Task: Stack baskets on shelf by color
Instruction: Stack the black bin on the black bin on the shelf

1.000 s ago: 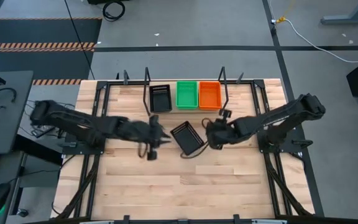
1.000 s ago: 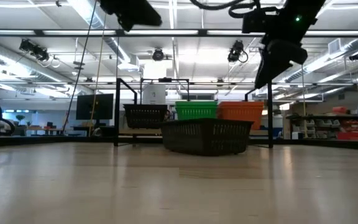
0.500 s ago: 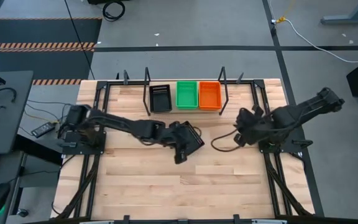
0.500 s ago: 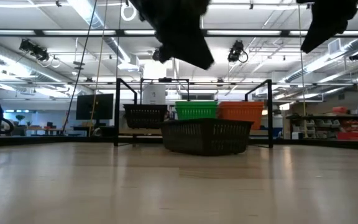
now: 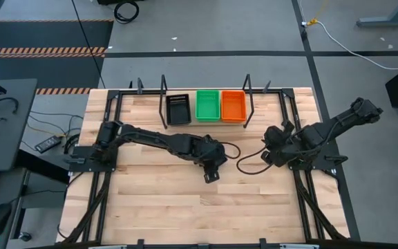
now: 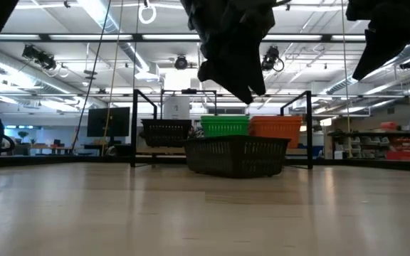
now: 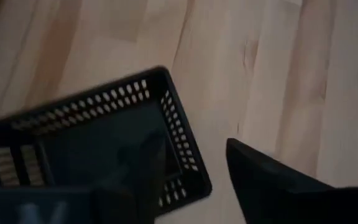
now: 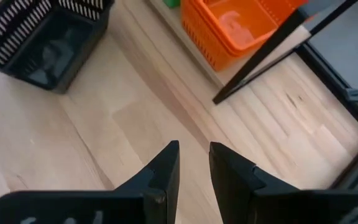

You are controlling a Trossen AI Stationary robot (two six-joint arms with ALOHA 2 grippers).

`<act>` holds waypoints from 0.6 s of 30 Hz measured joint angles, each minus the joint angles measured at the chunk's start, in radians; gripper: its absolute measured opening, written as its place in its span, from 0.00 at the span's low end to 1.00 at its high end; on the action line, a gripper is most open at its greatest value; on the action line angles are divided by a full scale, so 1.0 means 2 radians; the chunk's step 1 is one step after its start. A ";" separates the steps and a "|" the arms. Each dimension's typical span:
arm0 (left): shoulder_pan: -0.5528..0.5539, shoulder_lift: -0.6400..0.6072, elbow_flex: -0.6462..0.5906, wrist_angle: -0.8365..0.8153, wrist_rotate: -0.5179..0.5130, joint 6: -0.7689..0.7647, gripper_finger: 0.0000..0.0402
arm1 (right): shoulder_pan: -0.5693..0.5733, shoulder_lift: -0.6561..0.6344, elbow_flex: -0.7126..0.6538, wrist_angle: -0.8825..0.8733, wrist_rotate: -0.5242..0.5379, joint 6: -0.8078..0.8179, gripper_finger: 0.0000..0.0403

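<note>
Pale wood planks make up the table [image 5: 144, 207], and at its far edge the shelf [image 5: 206, 123] carries three baskets abreast: a black basket [image 5: 178, 108] on the left, a green basket [image 5: 208, 105] in the middle and an orange basket [image 5: 233, 105] on the right. A loose black basket [image 6: 236, 156] sits on the table near its middle, just in front of the shelf, mostly hidden from above by the left arm. The left gripper [image 5: 211, 166] hangs over this basket, fingers parted wide, with one finger [image 7: 272, 186] outside the basket's wall [image 7: 179, 134] and the other over its inside. The right gripper [image 8: 193, 163] waits toward the right edge of the table, well apart from the baskets, with only a narrow gap between its fingers.
</note>
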 joint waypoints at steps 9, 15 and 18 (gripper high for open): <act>-0.006 0.042 0.010 0.010 0.025 -0.040 0.55 | 0.000 0.000 -0.013 0.016 -0.003 0.001 0.23; -0.005 0.062 0.010 0.025 0.017 -0.045 0.52 | 0.010 0.001 -0.013 0.039 -0.006 0.001 0.23; -0.005 0.062 0.010 0.026 -0.024 -0.042 0.51 | 0.017 0.003 -0.013 0.047 -0.006 0.001 0.23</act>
